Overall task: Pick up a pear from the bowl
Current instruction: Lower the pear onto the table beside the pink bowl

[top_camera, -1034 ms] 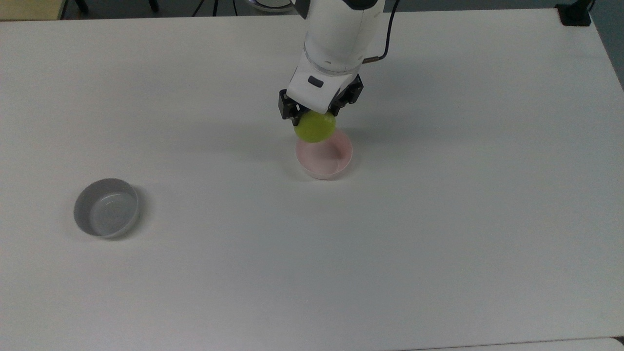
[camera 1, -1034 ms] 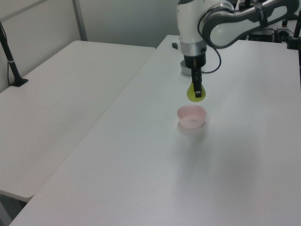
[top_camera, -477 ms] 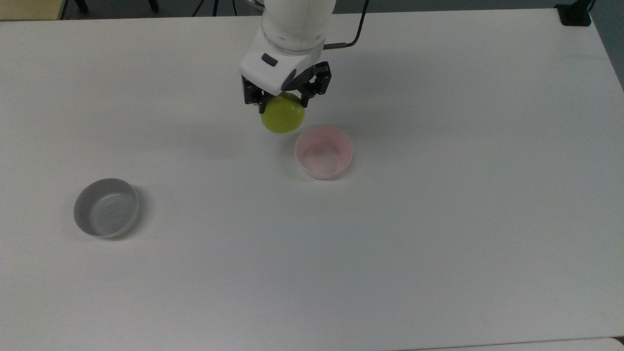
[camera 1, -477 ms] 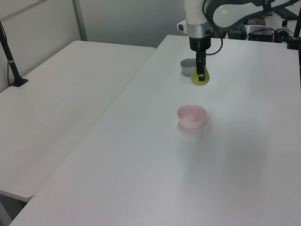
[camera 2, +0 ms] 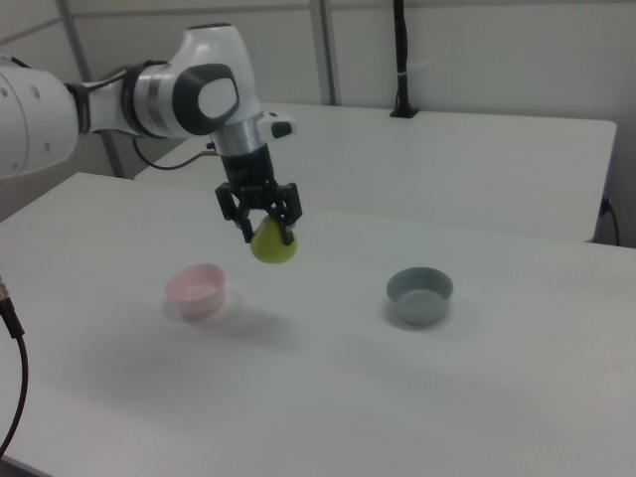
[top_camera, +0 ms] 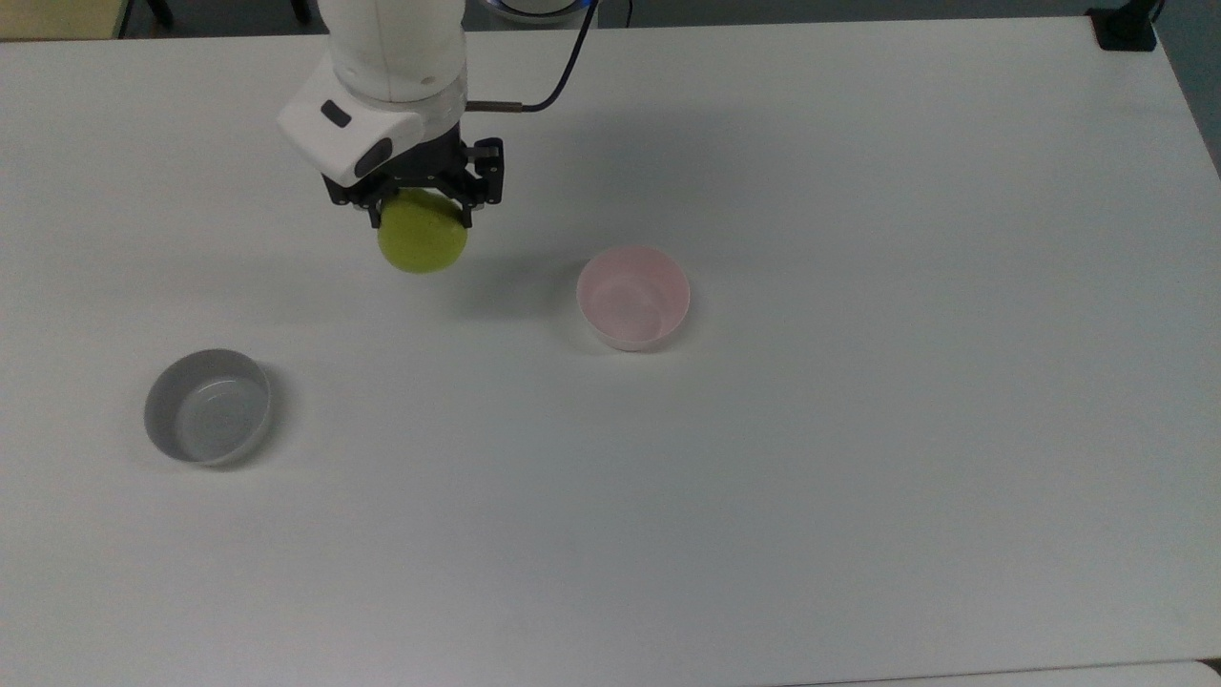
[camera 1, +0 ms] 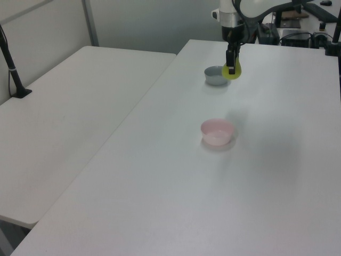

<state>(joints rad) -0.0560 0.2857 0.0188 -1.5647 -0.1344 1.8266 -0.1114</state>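
Observation:
My gripper is shut on the yellow-green pear, which hangs below the fingers, well above the table. The pale pink bowl sits on the white table with nothing in it. In the top view the pear is to the left of the pink bowl, between it and the grey bowl. The right view shows the same: the pear is in the air between the two bowls.
A grey bowl stands on the white table at the top view's lower left. A second white table adjoins on the left view's left. A black post stands behind in the right view.
The arm has carried the pear away from above the pink bowl toward the top view's left, nearer the grey bowl. Neither bowl has moved.

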